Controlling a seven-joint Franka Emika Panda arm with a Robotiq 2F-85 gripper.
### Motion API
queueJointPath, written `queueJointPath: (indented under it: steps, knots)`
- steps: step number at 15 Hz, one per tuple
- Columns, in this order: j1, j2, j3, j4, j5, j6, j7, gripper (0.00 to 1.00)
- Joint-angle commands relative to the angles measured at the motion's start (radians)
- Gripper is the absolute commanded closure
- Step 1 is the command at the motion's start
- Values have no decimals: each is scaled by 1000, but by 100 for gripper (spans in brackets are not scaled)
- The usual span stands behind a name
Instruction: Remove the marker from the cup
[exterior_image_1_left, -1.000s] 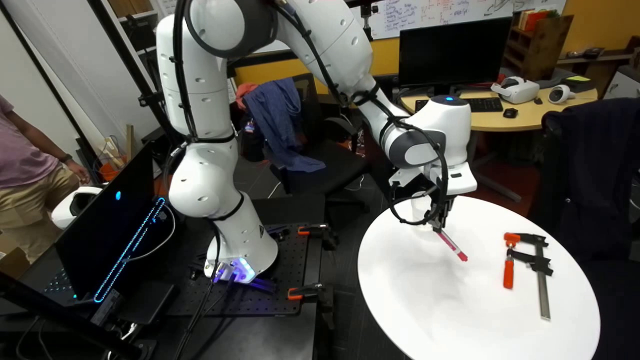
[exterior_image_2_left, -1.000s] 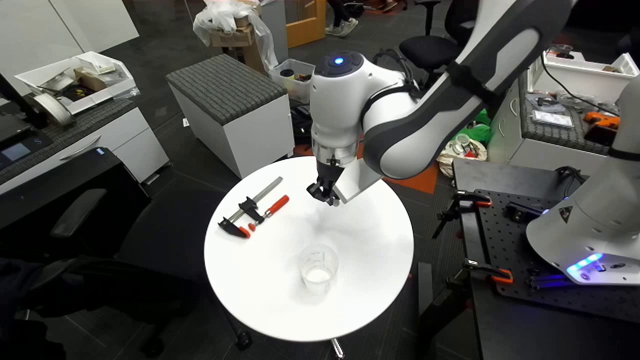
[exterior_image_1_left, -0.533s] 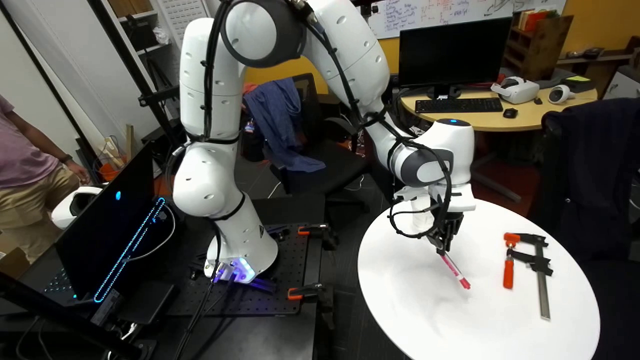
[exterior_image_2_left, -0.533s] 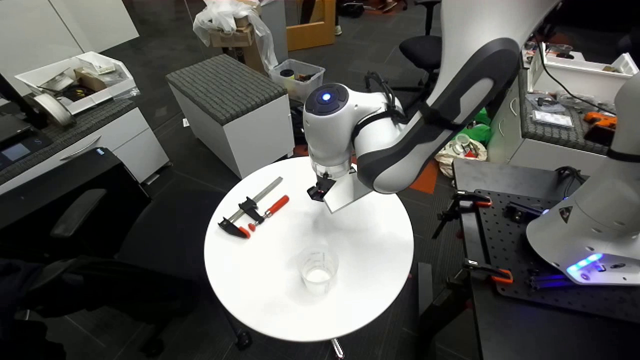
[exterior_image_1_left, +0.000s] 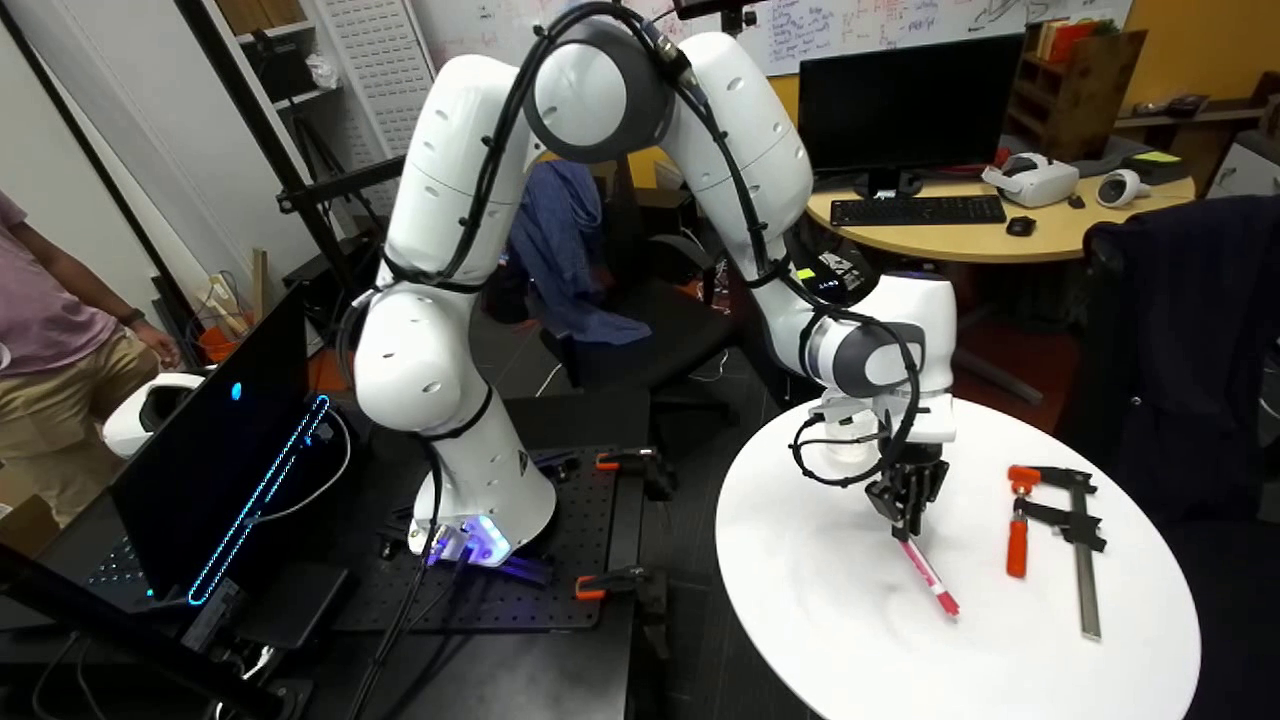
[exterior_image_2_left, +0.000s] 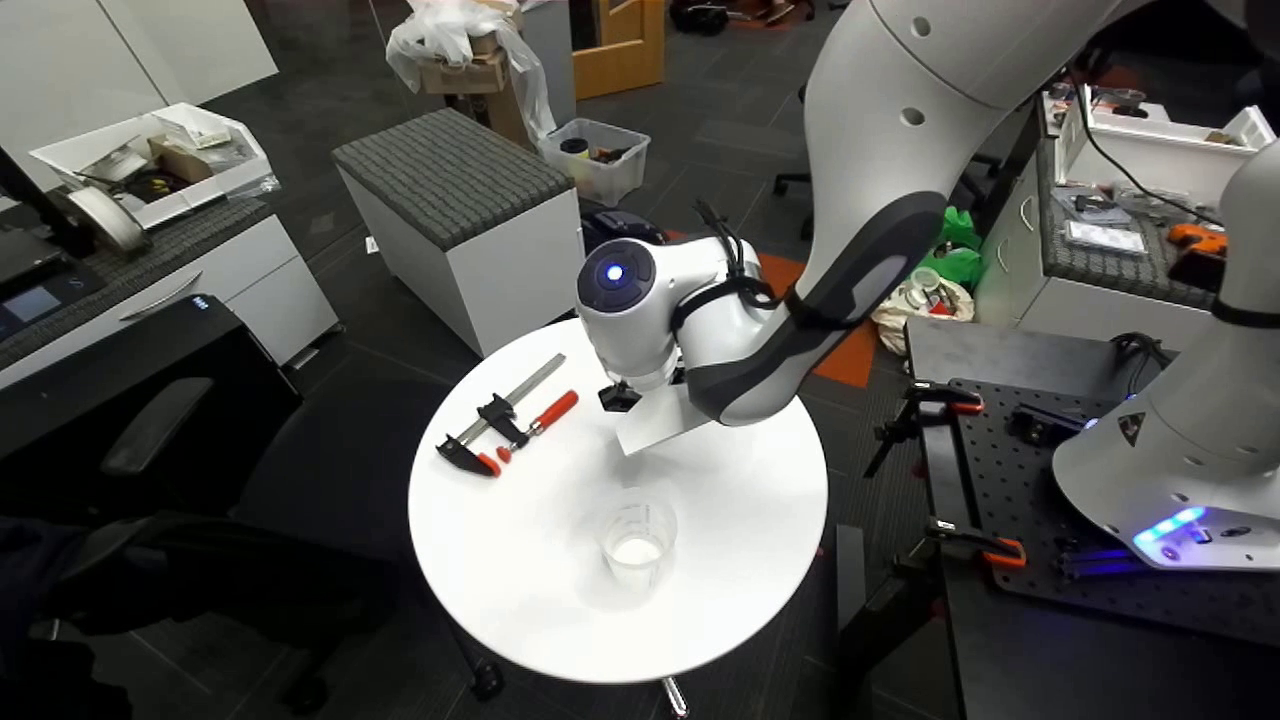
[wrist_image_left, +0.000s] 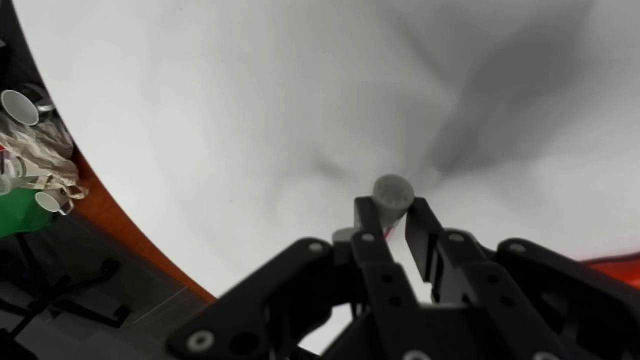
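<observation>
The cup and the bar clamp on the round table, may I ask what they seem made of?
Cup: probably smooth plastic, as its thin sides look whitish and translucent.
Bar clamp: its bar looks like dull bare metal, silvery grey; the evenly red handle could be plastic or painted wood.

Soft shadows (wrist_image_left: 515, 85) across bright tabletop (wrist_image_left: 200, 125)

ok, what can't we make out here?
Marker: hidden behind the robot's wrist in an exterior view.
Its red end: behind the gripper in the wrist view.
Cup: partly behind the wrist in an exterior view.
Bar clamp: blurred, cut off by the wrist view's right edge.
Whiteboard writing: too small to read in an exterior view.
</observation>
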Motion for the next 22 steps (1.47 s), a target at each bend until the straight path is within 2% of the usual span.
queueJointPath:
  steps: [1,2,4,10,15,20,22]
  knots:
    - [38,63,-28,68,-13,-41,64,95]
    - [43,74,-30,77,-11,-43,72,55]
    - [52,91,-37,91,-10,-42,84,48]
    - [64,91,-45,95,-9,-42,96,3]
    - [74,39,-54,54,-12,-39,95,0]
    - [101,-67,-69,-13,-36,-27,105,0]
    - [95,-126,-51,-52,-48,-10,83,0]
